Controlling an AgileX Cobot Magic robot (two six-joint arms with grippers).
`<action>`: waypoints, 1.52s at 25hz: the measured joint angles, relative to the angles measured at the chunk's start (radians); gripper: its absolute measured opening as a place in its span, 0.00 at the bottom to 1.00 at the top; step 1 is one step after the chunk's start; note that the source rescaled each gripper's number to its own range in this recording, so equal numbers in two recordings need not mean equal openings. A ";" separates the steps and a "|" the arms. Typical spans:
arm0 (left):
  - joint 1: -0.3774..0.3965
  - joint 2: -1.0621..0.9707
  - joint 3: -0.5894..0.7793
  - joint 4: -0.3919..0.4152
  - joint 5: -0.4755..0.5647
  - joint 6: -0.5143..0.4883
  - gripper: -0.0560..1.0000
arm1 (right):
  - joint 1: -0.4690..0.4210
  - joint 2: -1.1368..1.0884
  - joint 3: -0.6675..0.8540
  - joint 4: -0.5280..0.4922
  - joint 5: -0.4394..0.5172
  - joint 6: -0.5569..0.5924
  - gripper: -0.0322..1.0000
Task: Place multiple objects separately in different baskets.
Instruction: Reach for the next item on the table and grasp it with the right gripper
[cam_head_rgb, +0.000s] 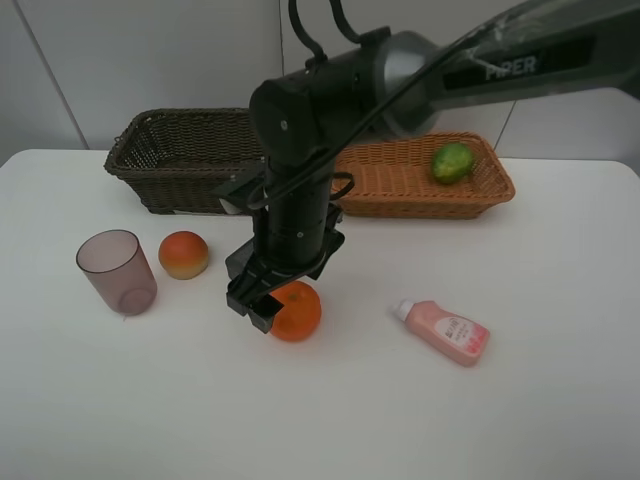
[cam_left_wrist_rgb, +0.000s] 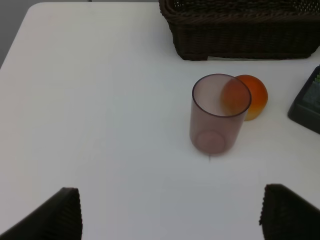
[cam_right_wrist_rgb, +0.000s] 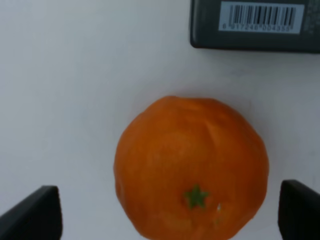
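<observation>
The orange (cam_head_rgb: 300, 312) lies mid-table. My right gripper (cam_head_rgb: 260, 303) reaches across from the right and hangs right over it, open, a finger on each side (cam_right_wrist_rgb: 167, 215); the orange (cam_right_wrist_rgb: 190, 165) fills the gap. The peach-like fruit (cam_head_rgb: 184, 254) and the mauve cup (cam_head_rgb: 117, 272) stand at the left. The pink bottle (cam_head_rgb: 440, 330) lies at the right. The lime (cam_head_rgb: 452, 162) sits in the light basket (cam_head_rgb: 400, 185). The dark basket (cam_head_rgb: 170, 160) is at the back left. The dark grey bottle (cam_right_wrist_rgb: 250, 25) lies beyond the orange, mostly hidden by the arm. My left gripper (cam_left_wrist_rgb: 172, 220) is open and empty, short of the cup (cam_left_wrist_rgb: 217, 117).
The right arm's thick forearm (cam_head_rgb: 330, 110) crosses in front of both baskets. The peach (cam_left_wrist_rgb: 250, 95) sits just behind the cup in the left wrist view, with the dark basket (cam_left_wrist_rgb: 240, 30) beyond. The table's left edge (cam_left_wrist_rgb: 15, 45) is near.
</observation>
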 joint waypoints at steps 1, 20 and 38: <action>0.000 0.000 0.000 0.000 0.000 0.000 0.93 | 0.000 0.004 0.000 0.000 0.000 -0.002 0.87; 0.000 0.000 0.000 0.000 0.000 0.000 0.93 | 0.000 0.035 0.000 -0.046 -0.063 -0.022 0.87; 0.000 0.000 0.000 0.000 0.000 0.000 0.93 | -0.011 0.060 0.000 -0.053 -0.067 -0.028 0.87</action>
